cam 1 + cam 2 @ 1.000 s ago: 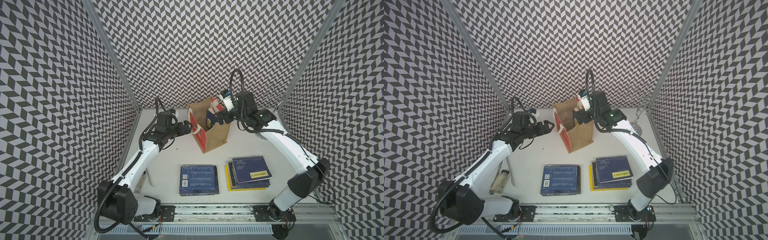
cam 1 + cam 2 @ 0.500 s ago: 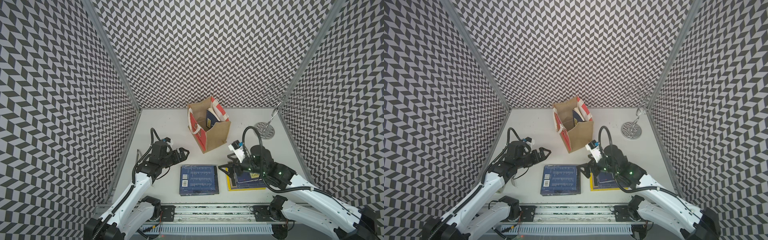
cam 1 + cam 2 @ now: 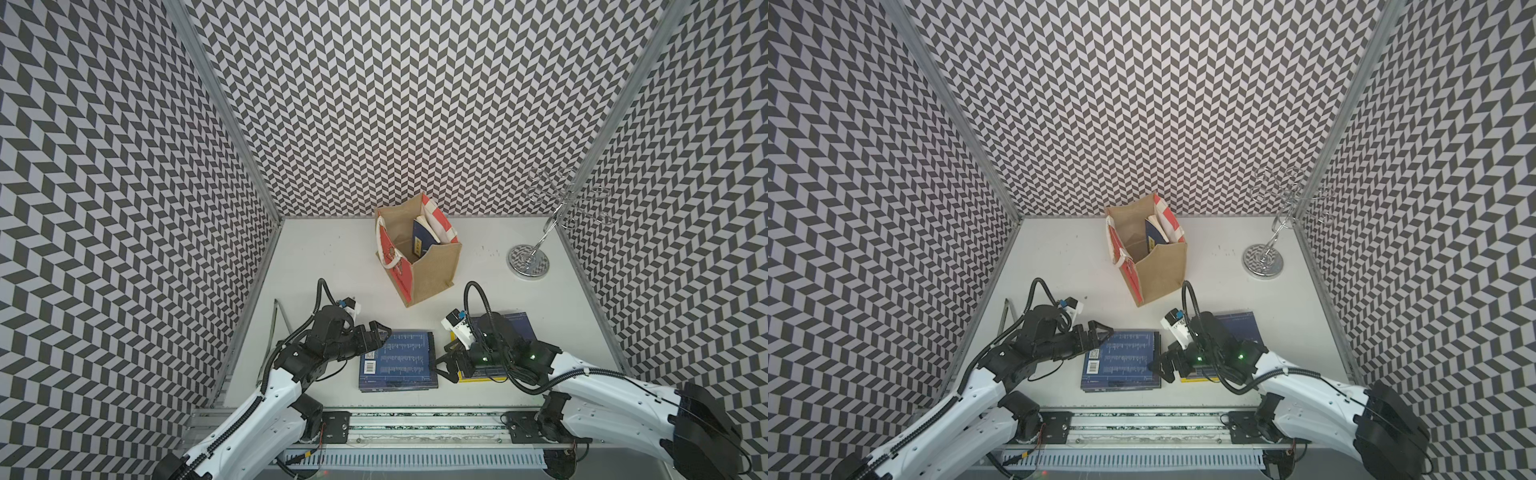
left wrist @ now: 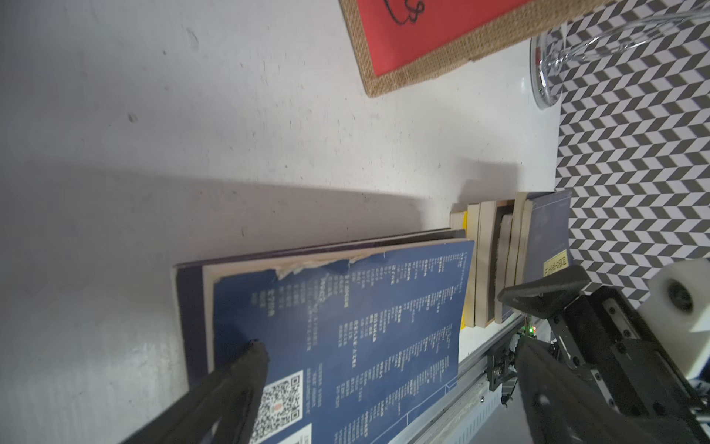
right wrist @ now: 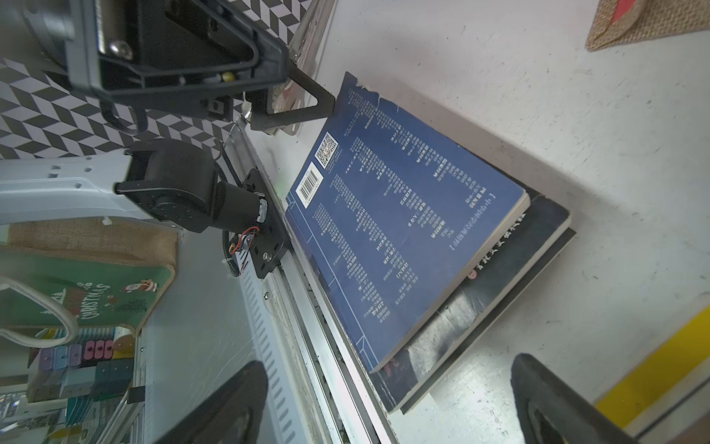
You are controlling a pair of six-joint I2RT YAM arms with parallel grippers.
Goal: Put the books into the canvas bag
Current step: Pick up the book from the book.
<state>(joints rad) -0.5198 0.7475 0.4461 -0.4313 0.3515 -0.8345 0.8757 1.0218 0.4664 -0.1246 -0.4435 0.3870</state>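
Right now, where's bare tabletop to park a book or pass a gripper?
Free: the strip between the canvas bag and the left wall, and the patch between bag and chrome stand.

Crowded: the front edge. The blue book stack sits between the open left gripper and the open right gripper, with the second book stack right beside.

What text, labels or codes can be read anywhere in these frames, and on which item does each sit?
"CHRISTMAS": white capitals on the green jute bag beyond the table.
Navy blue paperback, back cover: barcode, QR code, columns of white print, too small to read.
Yellow title label on the second stack's navy book: blurred.
Red-faced tan jute tote: script unreadable.
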